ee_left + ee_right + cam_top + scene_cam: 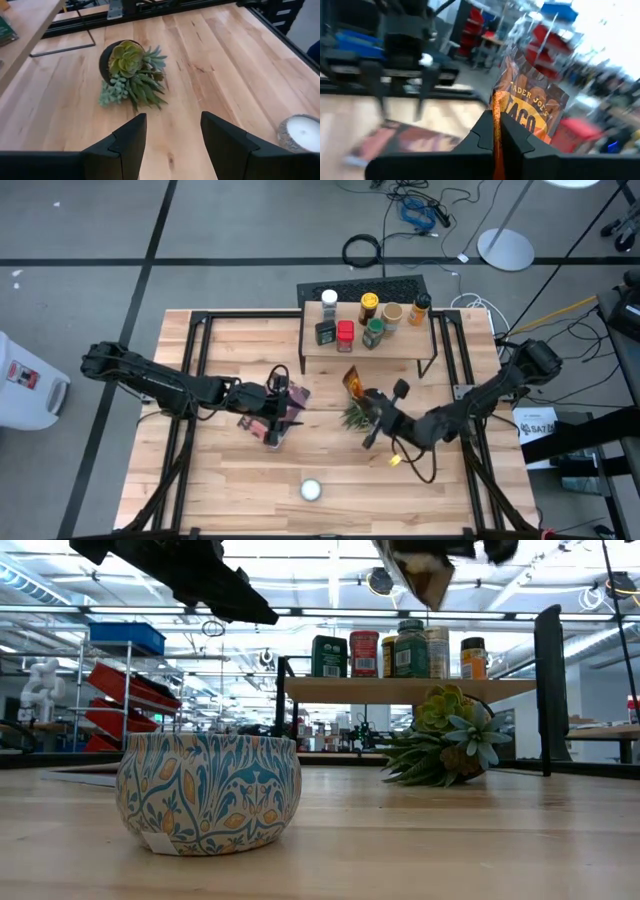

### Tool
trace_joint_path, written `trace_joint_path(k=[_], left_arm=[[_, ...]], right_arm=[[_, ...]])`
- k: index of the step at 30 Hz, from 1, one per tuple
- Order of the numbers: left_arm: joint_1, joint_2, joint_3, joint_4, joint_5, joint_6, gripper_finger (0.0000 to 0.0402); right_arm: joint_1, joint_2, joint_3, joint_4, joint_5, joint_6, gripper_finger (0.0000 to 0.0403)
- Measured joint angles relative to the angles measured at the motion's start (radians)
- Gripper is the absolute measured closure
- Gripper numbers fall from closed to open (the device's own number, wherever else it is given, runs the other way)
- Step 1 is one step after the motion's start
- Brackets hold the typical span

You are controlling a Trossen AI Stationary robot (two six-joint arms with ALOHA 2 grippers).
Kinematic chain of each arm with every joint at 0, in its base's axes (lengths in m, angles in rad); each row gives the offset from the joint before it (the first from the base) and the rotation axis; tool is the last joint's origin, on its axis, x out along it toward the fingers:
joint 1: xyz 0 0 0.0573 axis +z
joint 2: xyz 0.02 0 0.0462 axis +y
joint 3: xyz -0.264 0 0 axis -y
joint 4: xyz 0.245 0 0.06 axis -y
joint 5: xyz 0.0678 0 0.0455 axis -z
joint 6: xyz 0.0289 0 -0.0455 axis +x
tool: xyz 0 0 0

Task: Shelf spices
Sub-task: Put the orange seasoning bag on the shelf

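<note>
The flat orange packet (532, 107) is in my right gripper (497, 134), high over the table's middle (352, 383), between the shelf and the plant. Several spice jars and tins (345, 332) stand on the light-wood shelf (400, 350) at the far side; from table height they show in a row (400, 650). My left gripper (172, 135) is open and hovers above the maroon book (290, 418), left of centre, touching nothing. My right gripper pinches the orange packet between its two shut fingers (482, 132) at one edge (498, 112). The rest of the packet reaches out past the fingertips. It is lifted clear of the table, high in the low view (425, 575).
A green succulent in a dark pot (131, 70) lies on its side at the table's middle, just below the packet (355, 418). A patterned candle tin (311, 489) sits near the near edge. Bare wood lies between them.
</note>
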Motion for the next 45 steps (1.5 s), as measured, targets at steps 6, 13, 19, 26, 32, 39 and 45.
trace_joint_path(k=[6,13,19,26,32,39,45], left_arm=[[-0.009,0.0,0.0,-0.009,0.022,-0.008,0.0203],[-0.016,0.0,0.0,-0.028,0.022,-0.008,0.0203],[-0.015,0.0,0.0,-0.024,0.017,0.0,0.0203],[-0.009,0.0,0.0,-0.009,0.006,0.018,0.0203],[-0.006,0.0,0.0,-0.01,0.001,0.024,0.0203],[-0.006,0.0,0.0,-0.013,-0.005,0.027,0.0203],[-0.006,0.0,0.0,-0.023,-0.006,0.026,0.0203]], right_arm=[[-0.072,-0.026,0.0,0.104,-0.03,-0.328,0.0402],[-0.212,-0.099,-0.009,0.115,-0.149,-0.444,0.0402],[-0.335,-0.176,-0.077,0.131,-0.271,-0.384,0.0402],[-0.39,-0.258,-0.229,0.267,-0.284,-0.385,0.0403],[-0.393,-0.296,-0.356,0.426,-0.26,-0.415,0.0403],[-0.384,-0.317,-0.401,0.449,-0.188,-0.481,0.0403],[-0.393,-0.357,-0.435,0.451,-0.138,-0.498,0.0403]])
